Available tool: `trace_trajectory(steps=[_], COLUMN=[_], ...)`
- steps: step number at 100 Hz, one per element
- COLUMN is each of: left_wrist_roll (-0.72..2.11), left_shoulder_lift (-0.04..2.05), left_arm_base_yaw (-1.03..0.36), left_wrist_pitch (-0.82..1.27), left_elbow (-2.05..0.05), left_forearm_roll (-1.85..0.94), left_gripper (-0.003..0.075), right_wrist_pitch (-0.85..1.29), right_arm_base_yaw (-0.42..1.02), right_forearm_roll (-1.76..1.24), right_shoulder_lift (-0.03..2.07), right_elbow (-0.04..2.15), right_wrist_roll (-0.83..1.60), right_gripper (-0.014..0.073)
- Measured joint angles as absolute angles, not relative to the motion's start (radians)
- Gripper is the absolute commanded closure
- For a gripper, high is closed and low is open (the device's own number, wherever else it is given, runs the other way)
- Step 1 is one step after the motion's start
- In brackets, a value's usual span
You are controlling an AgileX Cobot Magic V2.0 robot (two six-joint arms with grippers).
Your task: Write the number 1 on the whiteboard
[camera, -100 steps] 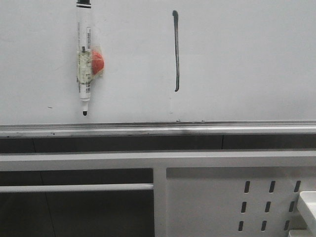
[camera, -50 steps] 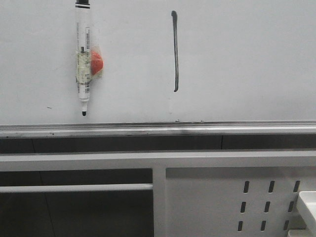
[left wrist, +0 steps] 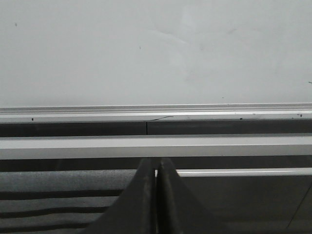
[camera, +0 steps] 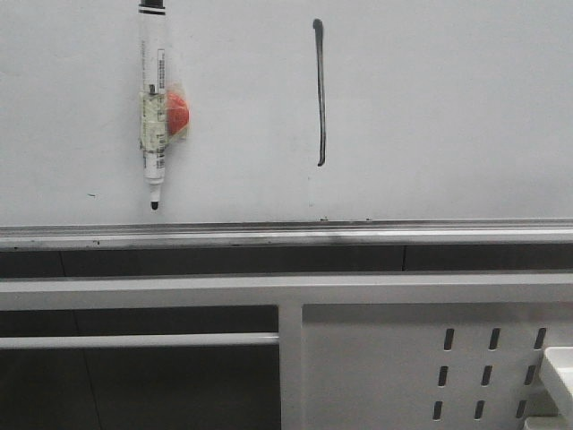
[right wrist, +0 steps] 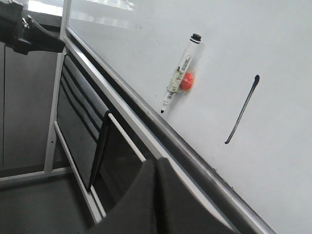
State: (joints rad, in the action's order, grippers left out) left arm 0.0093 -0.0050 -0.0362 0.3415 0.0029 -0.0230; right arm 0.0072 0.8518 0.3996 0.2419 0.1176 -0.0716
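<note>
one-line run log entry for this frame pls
black vertical marker stroke: drawn on pale grey-white whiteboard | white marker pen with red magnet: stuck to board | left hand: shut | right hand: shut

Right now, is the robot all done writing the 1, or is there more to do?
It looks done. The number 1 is drawn as one black line on the whiteboard. The marker is stuck to the board beside it, tip down, uncapped. Nothing is in hand: the left gripper and right gripper are both shut and empty, away from the board. Nothing seems left.
</note>
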Motion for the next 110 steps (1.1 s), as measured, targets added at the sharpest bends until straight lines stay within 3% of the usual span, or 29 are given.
trace_trajectory(steps=[85,110], left_wrist_roll=[0.011,0.011], left_shoulder_lift=[-0.005,-0.005], left_arm_base_yaw=[-0.036,-0.036], left_wrist_pitch=[0.342,0.342], left_elbow=[0.003,0.003], left_forearm_roll=[-0.025,-0.027], left_gripper=[0.0740,0.0740], right_wrist_pitch=[0.007,0.052], right_arm_base_yaw=[0.852,0.843], right_forearm_roll=[0.395,0.065], right_shoulder_lift=[0.242,0.242], right_elbow=[0.118,0.118], right_wrist_roll=[-0.072,-0.073], right_gripper=[0.0652,0.0652])
